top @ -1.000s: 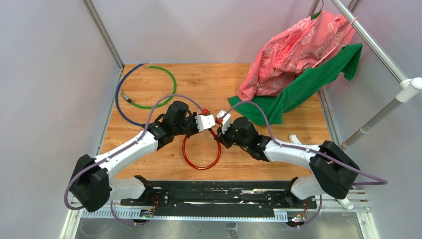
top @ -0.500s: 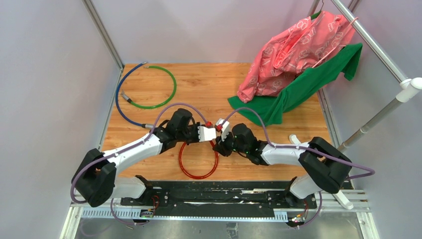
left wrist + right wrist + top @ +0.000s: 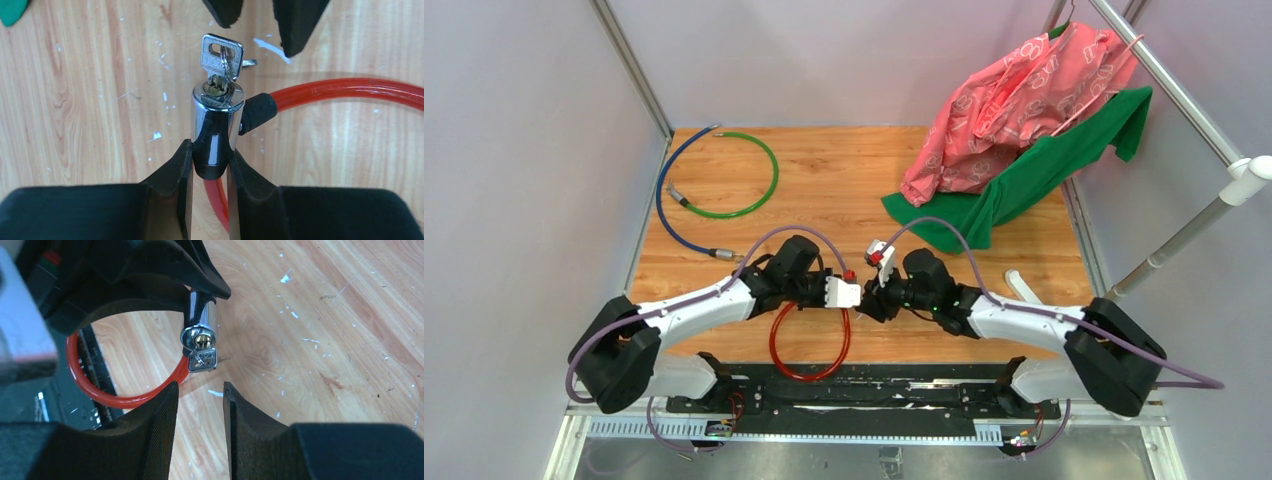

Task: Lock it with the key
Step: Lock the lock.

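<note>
Clamping the chrome lock cylinder by its lower end in the left gripper, pressing in from both sides and holding it above the wooden table, keyhole end pointing toward the other arm. Carrying the key in that keyhole, seated in the brass core, with a small ring threaded through the head. Trailing the red cable sideways from a black collar just beside the cylinder, then looping back toward the table's near edge in the top view. Facing the key head-on with the right gripper, spreading its black fingers apart just short of the key head. Touching neither key nor cylinder there, and gripping nothing. Meeting nearly tip to tip near the front middle of the table, as seen from above. Lying together at the far left corner, the blue one's near end right beside the left arm: the blue cable and the green cable. Heaping at the far right, partly off the table's edge: a pink garment over a green cloth.
</note>
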{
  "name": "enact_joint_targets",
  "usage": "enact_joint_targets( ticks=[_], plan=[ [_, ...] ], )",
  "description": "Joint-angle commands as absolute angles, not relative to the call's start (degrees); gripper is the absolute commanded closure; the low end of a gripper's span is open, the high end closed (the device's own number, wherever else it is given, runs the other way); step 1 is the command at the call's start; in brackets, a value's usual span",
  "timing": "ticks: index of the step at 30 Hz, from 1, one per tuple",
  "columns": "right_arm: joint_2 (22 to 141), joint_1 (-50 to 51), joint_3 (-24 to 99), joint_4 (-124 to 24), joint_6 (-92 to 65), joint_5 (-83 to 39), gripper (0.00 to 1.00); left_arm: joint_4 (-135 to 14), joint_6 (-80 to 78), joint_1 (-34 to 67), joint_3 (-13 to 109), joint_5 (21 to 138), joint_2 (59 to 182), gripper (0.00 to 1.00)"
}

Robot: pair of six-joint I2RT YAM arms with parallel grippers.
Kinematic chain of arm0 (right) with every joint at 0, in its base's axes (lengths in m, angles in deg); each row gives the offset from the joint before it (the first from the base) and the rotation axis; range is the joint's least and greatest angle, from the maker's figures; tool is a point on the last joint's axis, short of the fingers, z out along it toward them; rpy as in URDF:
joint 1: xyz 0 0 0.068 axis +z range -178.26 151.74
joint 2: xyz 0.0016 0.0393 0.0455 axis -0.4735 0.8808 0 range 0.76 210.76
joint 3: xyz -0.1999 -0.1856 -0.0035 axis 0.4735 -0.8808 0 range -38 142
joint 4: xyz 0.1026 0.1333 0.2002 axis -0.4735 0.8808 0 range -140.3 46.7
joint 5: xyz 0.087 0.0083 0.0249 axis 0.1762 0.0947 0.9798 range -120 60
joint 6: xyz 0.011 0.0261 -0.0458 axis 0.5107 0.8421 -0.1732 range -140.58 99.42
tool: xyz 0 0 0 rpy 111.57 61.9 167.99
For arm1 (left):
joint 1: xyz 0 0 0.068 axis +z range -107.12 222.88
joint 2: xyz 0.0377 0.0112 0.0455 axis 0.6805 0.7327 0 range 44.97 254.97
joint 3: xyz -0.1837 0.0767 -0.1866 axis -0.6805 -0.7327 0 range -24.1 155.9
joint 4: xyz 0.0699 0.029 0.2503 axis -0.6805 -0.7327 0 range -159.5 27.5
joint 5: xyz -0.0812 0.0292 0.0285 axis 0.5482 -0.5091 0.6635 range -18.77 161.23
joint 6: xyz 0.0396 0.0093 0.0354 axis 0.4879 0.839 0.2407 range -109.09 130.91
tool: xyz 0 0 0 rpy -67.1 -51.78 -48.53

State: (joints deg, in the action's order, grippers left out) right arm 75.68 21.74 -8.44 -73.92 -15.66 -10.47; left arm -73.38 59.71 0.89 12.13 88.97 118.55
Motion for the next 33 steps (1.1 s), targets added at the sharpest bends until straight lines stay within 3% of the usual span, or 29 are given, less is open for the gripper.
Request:
enact_joint_targets(
  ticks=[1, 6, 10, 14, 19, 24, 33],
  plan=[
    [69.6, 22.2, -9.7, -64.8, -16.6, -7.4, 0.59, -75.2, 59.0, -1.6, 9.9, 86.5, 116.0, 1.00],
    [63.0, 21.1, -7.2, -54.7, -18.3, -6.9, 0.58, -74.1, 57.8, -1.7, 9.6, 82.7, 114.7, 1.00],
    [61.5, 12.2, -4.6, -53.6, -9.2, 2.2, 0.54, -73.6, 58.2, -1.7, 9.2, 82.8, 114.3, 1.00],
    [67.1, 5.2, 1.0, -52.8, 4.2, 5.0, 0.51, -71.9, 58.4, -1.7, 9.0, 82.2, 114.3, 1.00],
    [76.5, 6.0, 10.0, -45.7, 11.2, 8.2, 0.40, -72.0, 58.5, -1.7, 9.5, 82.1, 114.4, 1.00],
    [81.0, 7.3, 11.5, -44.0, 15.5, 11.6, 0.53, -72.3, 58.9, -1.7, 9.6, 82.3, 113.9, 1.00],
    [85.4, 12.6, 13.7, -43.5, 16.8, 10.5, 0.55, -72.2, 58.8, -1.7, 9.8, 82.8, 114.0, 1.00]
  ],
)
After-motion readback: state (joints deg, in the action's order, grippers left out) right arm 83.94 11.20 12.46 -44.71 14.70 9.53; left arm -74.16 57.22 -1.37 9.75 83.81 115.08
